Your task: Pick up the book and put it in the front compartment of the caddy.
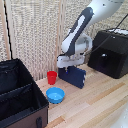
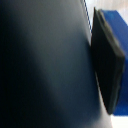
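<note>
The book (image 1: 75,76) is a thin dark navy-blue rectangle held upright and slightly tilted over the wooden table, between the red cup and the glossy black box. My gripper (image 1: 67,66) is at the book's upper edge, shut on it. In the wrist view a black pad on a blue finger presses against the book, the dark blur that fills the left. The caddy (image 1: 22,90) is a black fabric box with a dividing wall, standing at the exterior view's left. Both compartments look empty as far as I can see.
A red cup (image 1: 51,77) stands just beside the book, toward the caddy. A round light-blue bowl (image 1: 55,95) lies in front of the cup, close to the caddy's wall. A glossy black hard box (image 1: 112,52) sits at the exterior view's right.
</note>
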